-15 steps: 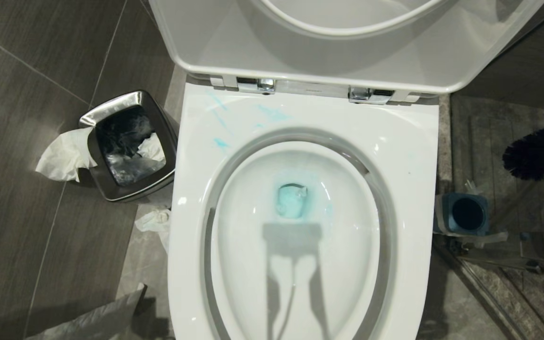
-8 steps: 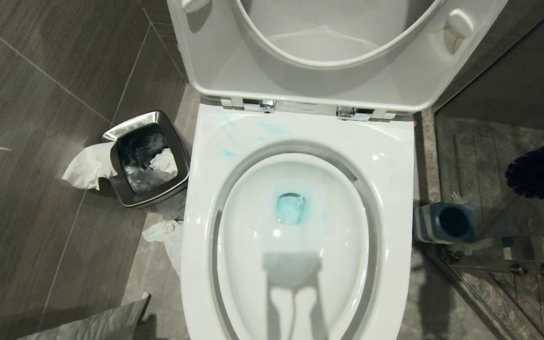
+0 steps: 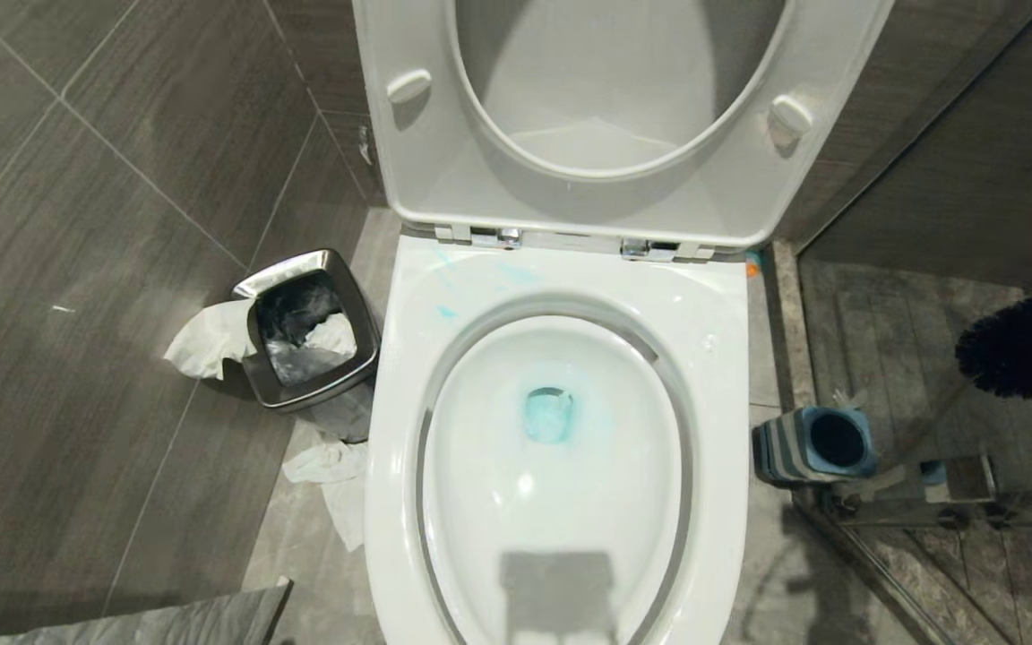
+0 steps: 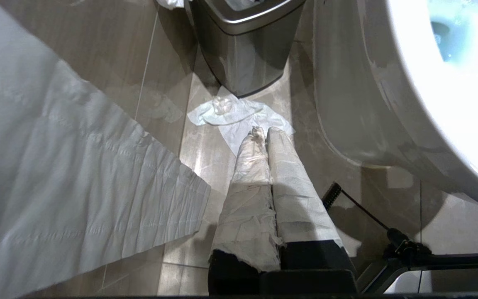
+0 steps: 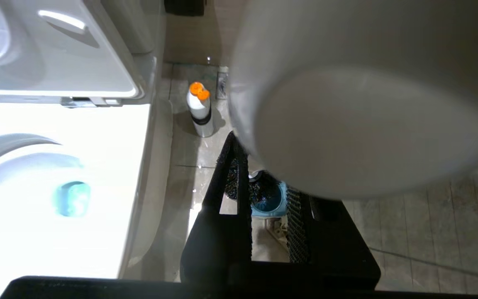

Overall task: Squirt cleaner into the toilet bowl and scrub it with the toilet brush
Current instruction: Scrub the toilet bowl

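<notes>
The brush (image 3: 1022,345) is held clamped in the right tool (image 5: 264,195), its dark head hanging above the holder (image 3: 816,443), so the bowl (image 3: 561,430) is found toward the robot's left, while the left tool (image 4: 270,137) is parked shut.

Toilet bowl, cleaner and brush as found.
My toilet bowl (image 3: 561,484) stands open, white; turquoise cleaner (image 3: 548,414) tints its drain water and streaks the rear rim. Toilet brush (image 3: 1022,345), dark-bristled, hangs above the floor at right.
</notes>
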Tool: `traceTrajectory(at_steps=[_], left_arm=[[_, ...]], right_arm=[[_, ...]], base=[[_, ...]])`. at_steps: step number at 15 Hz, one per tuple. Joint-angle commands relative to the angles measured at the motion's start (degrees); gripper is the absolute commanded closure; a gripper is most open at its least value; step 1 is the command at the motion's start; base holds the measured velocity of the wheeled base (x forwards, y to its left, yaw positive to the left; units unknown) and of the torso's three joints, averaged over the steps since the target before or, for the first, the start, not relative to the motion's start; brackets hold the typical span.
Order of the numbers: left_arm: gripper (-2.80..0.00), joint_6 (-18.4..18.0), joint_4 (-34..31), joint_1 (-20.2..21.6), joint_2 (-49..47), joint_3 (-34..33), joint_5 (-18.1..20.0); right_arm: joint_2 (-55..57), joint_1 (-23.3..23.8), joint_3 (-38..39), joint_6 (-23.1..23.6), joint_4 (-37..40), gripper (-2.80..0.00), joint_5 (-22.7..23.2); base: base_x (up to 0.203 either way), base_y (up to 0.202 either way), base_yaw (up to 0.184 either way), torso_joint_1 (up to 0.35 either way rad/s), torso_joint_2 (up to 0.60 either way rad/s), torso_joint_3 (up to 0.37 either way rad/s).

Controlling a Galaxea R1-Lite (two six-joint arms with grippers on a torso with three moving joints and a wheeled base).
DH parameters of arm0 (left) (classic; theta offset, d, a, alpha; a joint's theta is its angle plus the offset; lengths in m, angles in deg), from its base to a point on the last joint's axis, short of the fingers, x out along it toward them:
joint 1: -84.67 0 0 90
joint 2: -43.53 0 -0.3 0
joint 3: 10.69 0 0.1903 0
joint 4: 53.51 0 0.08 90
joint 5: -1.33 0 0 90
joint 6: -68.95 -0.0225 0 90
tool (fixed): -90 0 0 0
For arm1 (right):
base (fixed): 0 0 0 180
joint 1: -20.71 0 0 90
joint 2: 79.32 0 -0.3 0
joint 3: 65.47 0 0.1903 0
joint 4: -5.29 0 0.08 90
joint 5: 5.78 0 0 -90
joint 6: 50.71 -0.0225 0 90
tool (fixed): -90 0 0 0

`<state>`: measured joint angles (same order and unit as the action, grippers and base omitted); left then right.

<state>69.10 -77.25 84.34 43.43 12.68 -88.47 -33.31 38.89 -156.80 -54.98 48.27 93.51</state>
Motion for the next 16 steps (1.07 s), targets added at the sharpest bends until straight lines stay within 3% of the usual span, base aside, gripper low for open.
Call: traceTrajectory(at_steps=[1, 10, 14, 16], left_arm=[[0.00, 0.03, 0.03, -0.02, -0.08, -0.09, -0.02], [0.00, 0.03, 0.03, -0.02, -0.08, -0.09, -0.02], [0.00, 0.03, 0.03, 0.05, -0.08, -0.09, 0.02], [0.00, 0.03, 0.03, 0.06, -0.08, -0.09, -0.02]], right_arm=[[1.48, 0.00, 0.11, -0.04, 0.07, 0.00, 0.12], [6.61, -1.74, -0.13, 0.10, -0.28, 0.00, 0.03], [8.10, -6.03, -0.20, 0.89, -0.51, 0.00, -0.54], [8.99, -10.15, -0.06, 2.00, -0.48, 0.00, -3.25]], base=[[0.000, 0.000, 0.000, 0.004, 0.01, 0.208], [0.000, 0.000, 0.000, 0.002, 0.00, 0.204], [0.000, 0.000, 0.000, 0.004, 0.00, 0.202], [0.000, 0.000, 0.000, 0.003, 0.00, 0.198]])
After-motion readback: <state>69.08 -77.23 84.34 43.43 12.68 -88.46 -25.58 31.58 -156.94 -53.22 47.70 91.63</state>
